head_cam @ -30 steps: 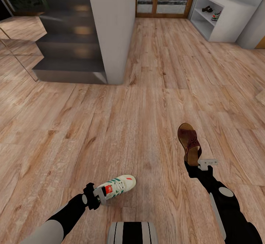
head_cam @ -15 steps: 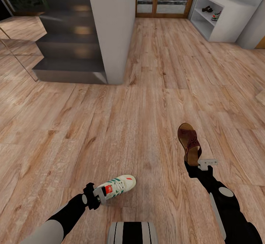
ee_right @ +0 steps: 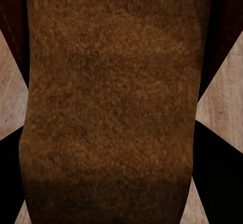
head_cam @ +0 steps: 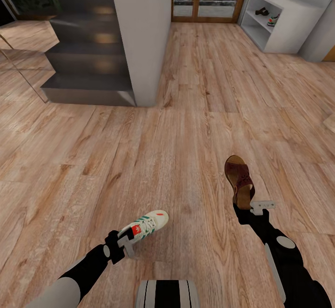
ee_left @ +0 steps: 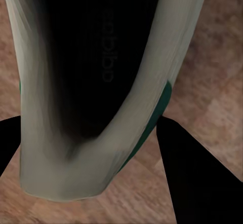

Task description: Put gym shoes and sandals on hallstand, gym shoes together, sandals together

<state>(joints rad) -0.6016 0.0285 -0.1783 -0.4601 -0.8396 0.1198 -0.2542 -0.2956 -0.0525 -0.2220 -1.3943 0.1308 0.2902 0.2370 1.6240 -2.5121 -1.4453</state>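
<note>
Held above the light wood-plank floor [head_cam: 186, 112]: white green-striped sneaker [head_cam: 143, 226] clamped in left gripper [head_cam: 124, 245], dark brown leather sandal [head_cam: 239, 180] in right gripper [head_cam: 253, 207].

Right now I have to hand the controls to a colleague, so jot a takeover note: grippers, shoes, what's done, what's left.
Left gripper: shut on a gym shoe by its heel.
Right gripper: shut on a sandal by its heel.
Hallstand stands far ahead on the right; its shelf already holds the other sandal and the other gym shoe.
Left: drive over the corridor floor and set each held shoe beside its mate.
</note>
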